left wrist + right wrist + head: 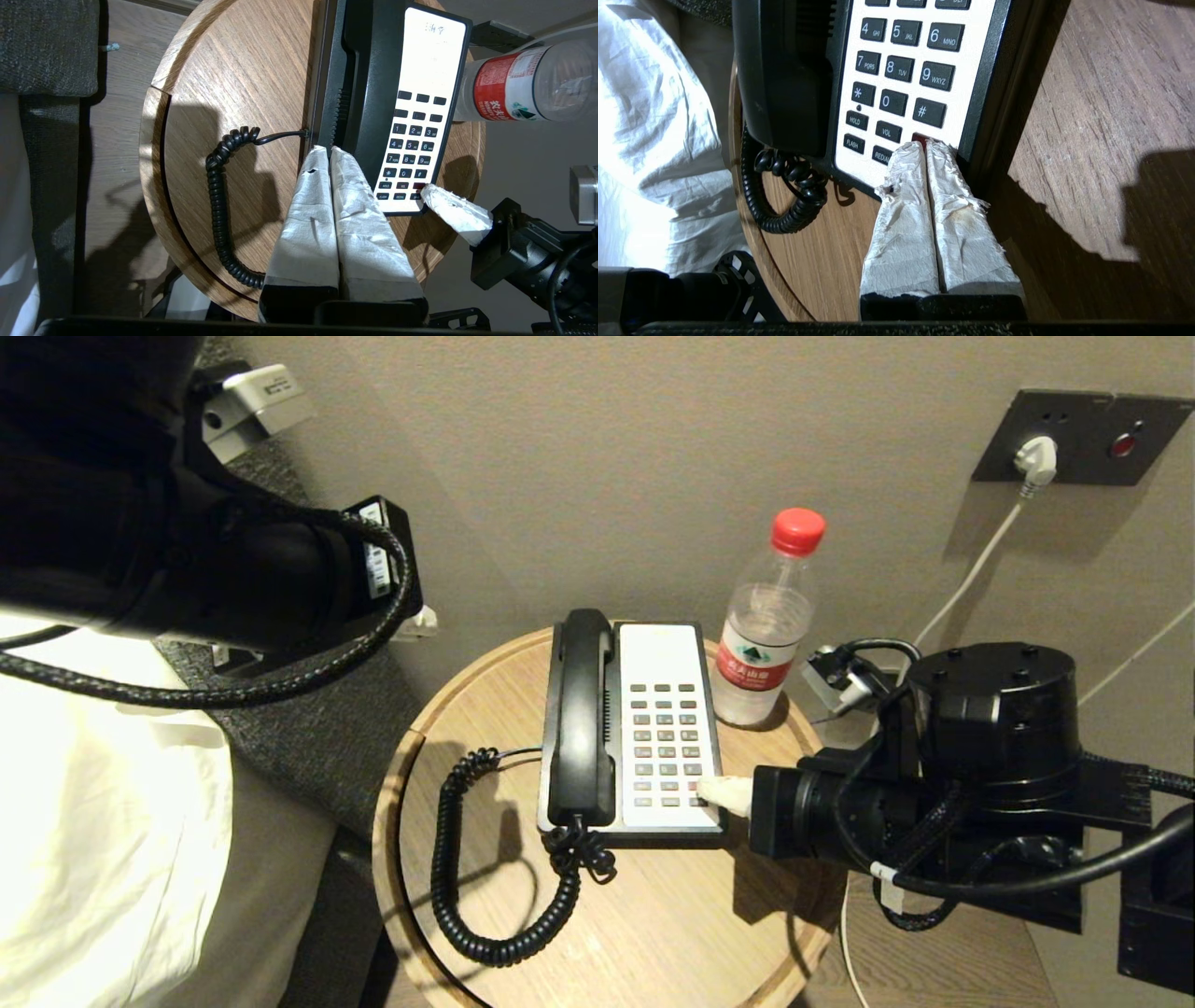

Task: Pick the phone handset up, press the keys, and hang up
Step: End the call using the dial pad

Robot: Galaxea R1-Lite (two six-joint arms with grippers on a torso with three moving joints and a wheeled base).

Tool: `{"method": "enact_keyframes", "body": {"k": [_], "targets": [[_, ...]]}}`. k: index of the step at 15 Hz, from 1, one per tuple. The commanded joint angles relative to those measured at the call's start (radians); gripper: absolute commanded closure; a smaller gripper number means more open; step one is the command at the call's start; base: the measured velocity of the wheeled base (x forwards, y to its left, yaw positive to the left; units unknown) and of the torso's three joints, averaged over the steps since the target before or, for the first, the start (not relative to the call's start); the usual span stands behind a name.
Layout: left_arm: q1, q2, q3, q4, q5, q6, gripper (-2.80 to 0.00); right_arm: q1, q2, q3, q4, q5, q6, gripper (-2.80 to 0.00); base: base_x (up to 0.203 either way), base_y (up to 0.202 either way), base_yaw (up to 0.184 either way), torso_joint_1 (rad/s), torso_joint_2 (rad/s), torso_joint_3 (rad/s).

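The phone handset point(581, 714) was plain black, and so was its coiled cord point(467, 868). The phone base point(665, 663) had a black frame around a white face, with rows of dark grey keys point(665, 742) lettered in white and one red key point(920, 137) in the second row from the bottom. The round table point(653, 924) was pale wood with a straight grain. The water bottle point(767, 621) was clear, with a red cap and a red label bearing white writing and a green mark. Both grippers, left point(326, 151) and right point(924, 145), had fingers wrapped in wrinkled white tape on black bodies. The bedding point(103, 821) was white, the wall point(597, 457) beige.
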State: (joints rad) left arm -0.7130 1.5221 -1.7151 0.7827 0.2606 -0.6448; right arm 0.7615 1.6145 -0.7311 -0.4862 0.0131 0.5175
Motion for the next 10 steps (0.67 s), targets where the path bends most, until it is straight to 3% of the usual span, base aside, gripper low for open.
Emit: {"method": "enact_keyframes", "body": {"k": [1, 10], "targets": [[0.000, -0.003, 0.002, 0.004, 0.003, -0.004, 0.00, 0.001, 0.004, 0.001, -0.003, -0.001, 0.003, 0.00, 0.000, 0.000, 0.000, 0.000, 0.00, 0.000], [0.001, -0.007, 0.003, 0.004, -0.001, -0.007, 0.00, 0.001, 0.002, 0.007, -0.003, 0.001, 0.003, 0.00, 0.000, 0.000, 0.000, 0.000, 0.00, 0.000]]}}
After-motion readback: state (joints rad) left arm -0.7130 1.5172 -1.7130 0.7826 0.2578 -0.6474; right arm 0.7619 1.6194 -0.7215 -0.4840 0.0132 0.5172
